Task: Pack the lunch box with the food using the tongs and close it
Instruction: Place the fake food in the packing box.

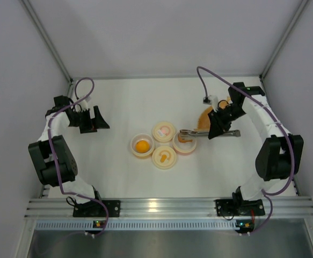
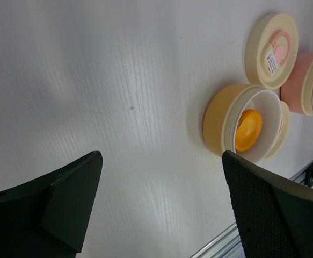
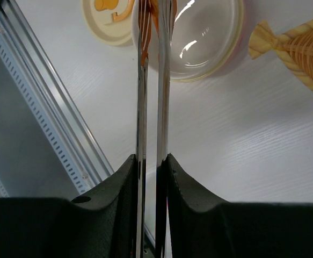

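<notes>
Black fingers of the right gripper [image 3: 151,161] press together on the tongs [image 3: 159,97], clamping the two silver arms nearly parallel, with only a thin gap between them. Out past the fingertips, the tong tips reach over the open pink tub [image 3: 204,37], where the orange wedge [image 3: 155,11] shows at the tips. Whether it is pinched or lying inside I cannot tell. Left of those tips lies the orange-marked lid [image 3: 105,16]; right of them is the leaf-shaped dish [image 3: 306,48]. The left gripper [image 2: 161,158] hangs above the white table [image 2: 118,80] with its jaws spread wide, holding nothing. Ahead of its right finger stands the yellow tub [image 2: 220,121] with the orange ball [image 2: 248,129] inside, and just beyond it the pink-marked lid [image 2: 271,49].
</notes>
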Motion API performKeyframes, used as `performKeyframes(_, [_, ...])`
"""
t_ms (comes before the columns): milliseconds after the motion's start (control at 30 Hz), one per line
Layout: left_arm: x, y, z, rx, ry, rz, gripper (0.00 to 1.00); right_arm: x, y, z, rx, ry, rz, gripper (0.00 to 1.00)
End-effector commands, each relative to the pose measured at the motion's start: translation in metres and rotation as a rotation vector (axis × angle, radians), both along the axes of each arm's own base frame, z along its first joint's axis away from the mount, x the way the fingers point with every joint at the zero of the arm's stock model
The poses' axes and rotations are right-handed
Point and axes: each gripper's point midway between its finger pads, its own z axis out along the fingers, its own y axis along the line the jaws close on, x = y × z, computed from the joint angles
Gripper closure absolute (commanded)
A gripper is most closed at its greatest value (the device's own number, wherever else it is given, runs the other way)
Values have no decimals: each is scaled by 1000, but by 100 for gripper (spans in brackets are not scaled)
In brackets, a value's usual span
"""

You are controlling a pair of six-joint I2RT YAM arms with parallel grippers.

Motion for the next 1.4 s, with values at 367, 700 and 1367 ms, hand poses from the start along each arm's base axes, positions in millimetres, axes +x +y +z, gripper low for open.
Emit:
performKeyframes(367, [-4,-1,5,11,-23,-22,2,-43,3,-6,21,204,61,100])
performKeyframes(700, [-4,-1,5,12,-25,-25,2,-35,2,-21,-1,222,60,96])
performKeyframes(1367, [-7,-3,2,-1,-18,-30,2,-5,-4,-17,-49,132,2,63])
